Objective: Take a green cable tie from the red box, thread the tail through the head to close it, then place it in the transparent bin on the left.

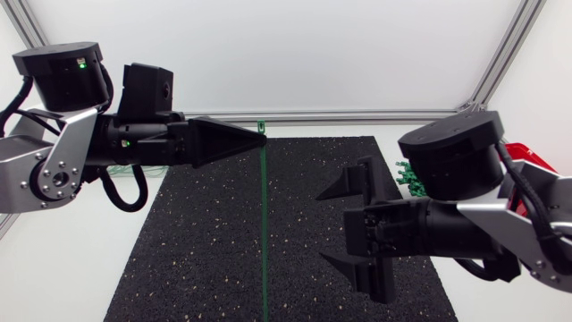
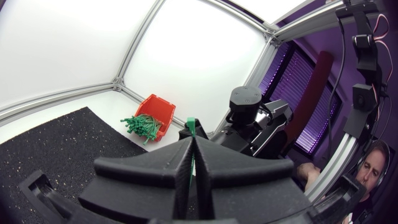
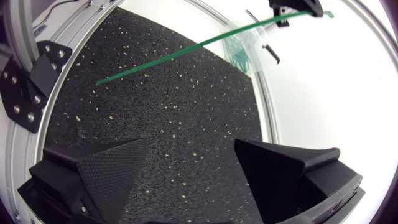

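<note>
Head view first: the thin green plastic cable tie [image 1: 264,224] is held by its head in the left arm's matte black wedge-fingered tool [image 1: 262,134], which is clenched on it. Its long axis runs straight from that tip over the black speckled rubber mat [image 1: 197,250] toward the near edge, tail free. The right arm's tool [image 1: 319,226] stands just to the tie's right, tips pointing at it, jaws spread wide and holding nothing. To my eye the right arm is nearer the loose tail and better placed to catch it.
</note>
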You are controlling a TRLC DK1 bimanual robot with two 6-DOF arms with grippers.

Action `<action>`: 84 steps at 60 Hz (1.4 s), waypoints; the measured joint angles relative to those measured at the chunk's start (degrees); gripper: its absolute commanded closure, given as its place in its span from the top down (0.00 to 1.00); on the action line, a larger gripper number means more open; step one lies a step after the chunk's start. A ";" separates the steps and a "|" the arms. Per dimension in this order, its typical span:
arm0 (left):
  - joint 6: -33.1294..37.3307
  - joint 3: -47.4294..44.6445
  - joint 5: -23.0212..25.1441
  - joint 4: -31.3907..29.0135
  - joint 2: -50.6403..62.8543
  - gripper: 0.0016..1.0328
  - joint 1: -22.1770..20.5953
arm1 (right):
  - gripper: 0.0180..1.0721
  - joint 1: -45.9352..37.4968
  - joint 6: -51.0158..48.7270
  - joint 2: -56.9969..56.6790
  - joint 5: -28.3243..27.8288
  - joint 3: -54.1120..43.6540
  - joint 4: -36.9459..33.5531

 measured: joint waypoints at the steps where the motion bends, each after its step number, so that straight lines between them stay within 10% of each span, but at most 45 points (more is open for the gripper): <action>1: -0.35 0.04 0.13 0.00 0.09 0.03 0.17 | 0.96 0.17 -1.18 -0.59 0.02 -0.52 0.66; 30: -15.54 0.83 4.39 1.68 4.20 0.03 6.14 | 0.96 1.46 -43.17 -3.69 -6.01 -14.21 31.30; 56: -28.15 4.96 9.05 2.67 11.87 0.03 11.50 | 0.96 5.35 -49.46 3.30 -12.96 -18.43 53.00; 84: -28.89 5.49 10.32 2.54 13.38 0.03 12.31 | 0.77 10.25 -49.59 10.82 -18.10 -18.53 57.29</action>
